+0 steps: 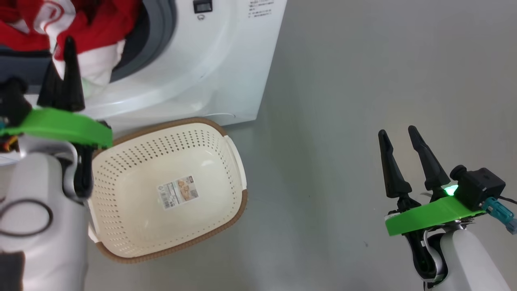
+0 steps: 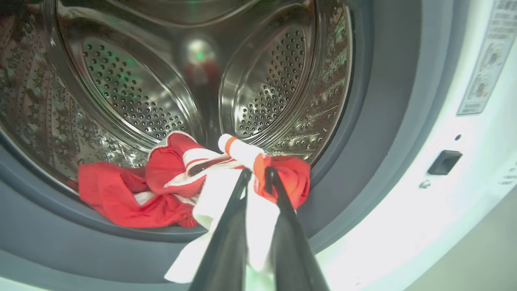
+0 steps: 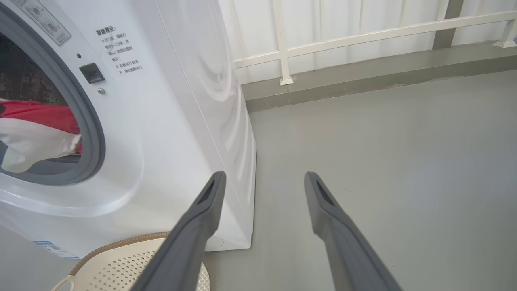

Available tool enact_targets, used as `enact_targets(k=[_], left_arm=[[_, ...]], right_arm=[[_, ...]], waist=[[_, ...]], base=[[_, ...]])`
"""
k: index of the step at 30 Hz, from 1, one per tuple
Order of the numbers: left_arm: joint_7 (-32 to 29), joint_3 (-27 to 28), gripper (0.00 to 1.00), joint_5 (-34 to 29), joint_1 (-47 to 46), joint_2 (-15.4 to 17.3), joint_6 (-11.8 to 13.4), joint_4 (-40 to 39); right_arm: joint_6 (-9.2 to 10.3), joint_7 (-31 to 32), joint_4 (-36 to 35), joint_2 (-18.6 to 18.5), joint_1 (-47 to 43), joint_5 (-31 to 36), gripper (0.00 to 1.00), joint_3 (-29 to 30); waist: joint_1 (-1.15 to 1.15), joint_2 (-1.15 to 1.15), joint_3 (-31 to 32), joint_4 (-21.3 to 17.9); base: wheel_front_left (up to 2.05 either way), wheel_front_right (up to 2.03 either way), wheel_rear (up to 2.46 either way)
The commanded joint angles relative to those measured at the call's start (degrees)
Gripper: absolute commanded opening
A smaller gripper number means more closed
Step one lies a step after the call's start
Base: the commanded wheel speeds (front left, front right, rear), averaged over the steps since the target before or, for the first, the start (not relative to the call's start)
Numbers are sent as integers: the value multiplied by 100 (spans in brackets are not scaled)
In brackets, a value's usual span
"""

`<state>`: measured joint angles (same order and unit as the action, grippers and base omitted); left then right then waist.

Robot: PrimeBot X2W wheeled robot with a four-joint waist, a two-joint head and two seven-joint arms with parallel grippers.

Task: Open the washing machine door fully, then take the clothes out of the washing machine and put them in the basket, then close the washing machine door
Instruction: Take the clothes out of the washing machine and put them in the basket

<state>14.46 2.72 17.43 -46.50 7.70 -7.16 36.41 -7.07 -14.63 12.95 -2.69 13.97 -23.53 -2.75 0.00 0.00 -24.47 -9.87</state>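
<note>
Head view: basket (image 1: 133,226) on grey floor (image 1: 363,81)

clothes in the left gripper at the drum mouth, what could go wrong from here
1. The left gripper is shut on a thin fold of the clothes, so the fabric may slip free during the pull.
2. The rest of the red bundle lies on the grey rubber ring; it could drag, catch, or tumble out loose.
3. The basket sits close under the opening, partly beneath the left arm, so a dropped piece may land on the floor.
</note>
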Motion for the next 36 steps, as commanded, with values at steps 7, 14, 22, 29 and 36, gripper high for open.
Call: enact_targets(k=[7,14,22,29,36], left_arm=[[53,143,0,-430,949,-48,-32,-1387],[53,117,0,-595,1553,-205,-33,-2427],[53,139,0,-648,1878,-326,-33,-3256],[53,266,0,-747,1933,-390,-33,-3976],[53,335,0,-834,1982,-436,-33,-4383]], right_arm=[[-42,-37,-113,-19,-275,107,100,-41],[-42,-37,-124,-19,-341,133,100,-22],[-42,-37,-133,-19,-351,145,100,16],[-42,-37,-146,-19,-305,135,100,37],[-42,-37,-159,-19,-268,122,100,32]], waist=[[0,0,249,157],[0,0,332,205],[0,0,334,242],[0,0,276,251],[0,0,195,240]], base=[[0,0,0],[0,0,0],[0,0,0],[0,0,0],[0,0,0]])
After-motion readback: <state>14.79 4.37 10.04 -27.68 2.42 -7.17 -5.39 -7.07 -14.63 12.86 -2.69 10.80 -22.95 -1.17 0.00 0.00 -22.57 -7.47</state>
